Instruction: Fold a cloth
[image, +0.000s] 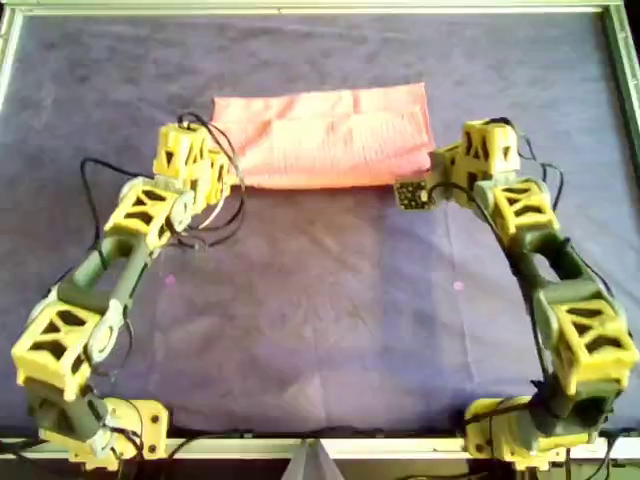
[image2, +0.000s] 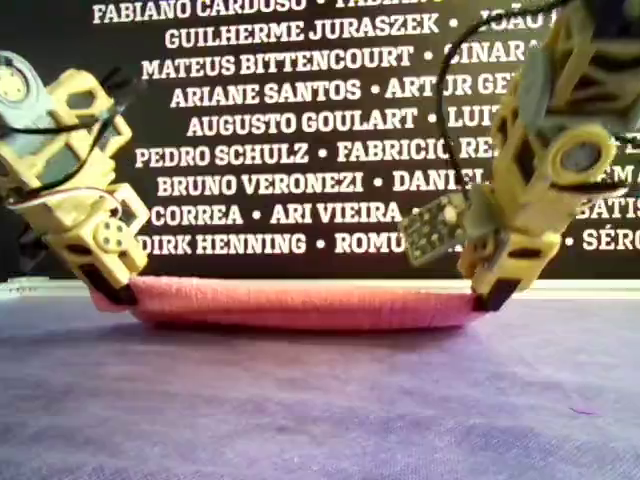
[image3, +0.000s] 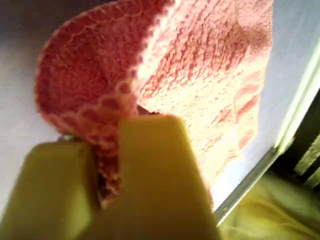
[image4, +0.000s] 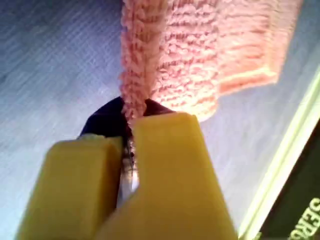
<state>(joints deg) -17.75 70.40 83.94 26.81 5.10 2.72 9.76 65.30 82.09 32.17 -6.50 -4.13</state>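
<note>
Two arms: both work one fold on the sheet-covered bench (image: 330, 300).
Purple sheet (image: 320, 330): spread across the bench as the working surface.
Cloth (image: 330, 135): lies doubled near the bench's far edge, midway along it, its near edge lifted at both ends.
Left end effector (image3: 107, 165): clamped on the cloth's scalloped corner, likely to carry it over.
Right end effector (image4: 127, 150): pinched shut on the opposite corner, keeping that edge taut and level.
</note>
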